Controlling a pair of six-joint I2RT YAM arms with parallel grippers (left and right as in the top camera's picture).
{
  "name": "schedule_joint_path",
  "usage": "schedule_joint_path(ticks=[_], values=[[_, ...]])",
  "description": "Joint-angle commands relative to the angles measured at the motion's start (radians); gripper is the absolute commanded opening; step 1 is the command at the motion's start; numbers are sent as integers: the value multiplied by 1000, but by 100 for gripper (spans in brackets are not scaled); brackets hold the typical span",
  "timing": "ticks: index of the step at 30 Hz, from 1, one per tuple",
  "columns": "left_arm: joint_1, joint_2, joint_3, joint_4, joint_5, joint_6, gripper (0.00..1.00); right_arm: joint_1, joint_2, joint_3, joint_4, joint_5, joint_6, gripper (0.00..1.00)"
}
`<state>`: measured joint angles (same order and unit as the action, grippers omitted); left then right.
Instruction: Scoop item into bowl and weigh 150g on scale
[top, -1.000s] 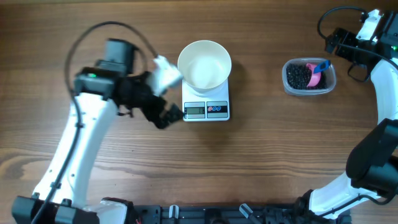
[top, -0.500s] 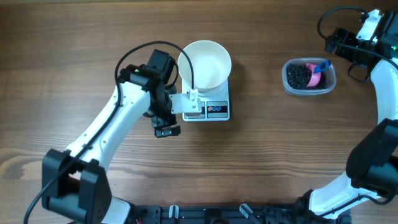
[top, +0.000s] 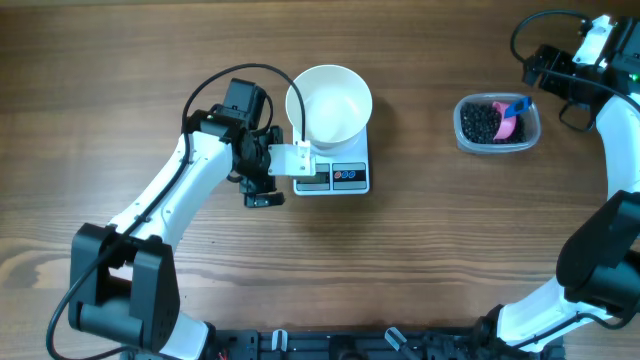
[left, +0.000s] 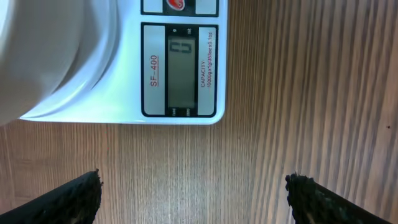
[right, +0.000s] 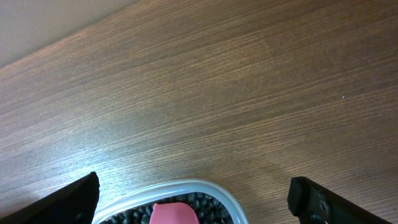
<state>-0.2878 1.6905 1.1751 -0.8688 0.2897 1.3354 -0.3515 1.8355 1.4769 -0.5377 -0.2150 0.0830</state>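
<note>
The white bowl (top: 329, 103) stands empty on the white scale (top: 345, 158), whose display (left: 180, 68) reads zero. My left gripper (top: 272, 181) is low at the scale's front left corner, pointing steeply down. It is open (left: 196, 202), with only bare wood between the fingers. The black item (top: 480, 122) fills a clear tub (top: 497, 143) at the right, with a pink scoop (top: 508, 125) lying in it. Behind the tub's far right corner, my right gripper (top: 541, 71) stands open (right: 196, 205) above the tub's rim (right: 168, 190), the scoop (right: 174, 214) and the item (right: 208, 202).
The left arm (top: 165, 205) runs from the near left edge up to the scale. Along the right edge the right arm (top: 615, 150) curves upward. Bare wooden table (top: 420, 250) lies between scale and tub and along the front.
The left arm lowered its gripper by the scale's front left corner, turning the wrist. The right arm, bowl, scale and tub have not moved.
</note>
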Motion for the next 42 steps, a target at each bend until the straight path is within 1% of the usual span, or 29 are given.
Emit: schedule_joint_path(ticks=[1,6,12,22,42], values=[[3,21,-13,2,36,19,100,4,24,-6,1,12,11,100],[3,51,-13,-15,122,18,100,4,24,-6,1,13,11,100],[3,55,-13,-5,121,19,100,4,24,-6,1,12,11,100],[3,56,-13,55,121,18,100,4,24,-6,1,12,11,100],[3,55,-13,62,121,19,100,4,24,-6,2,12,11,100]])
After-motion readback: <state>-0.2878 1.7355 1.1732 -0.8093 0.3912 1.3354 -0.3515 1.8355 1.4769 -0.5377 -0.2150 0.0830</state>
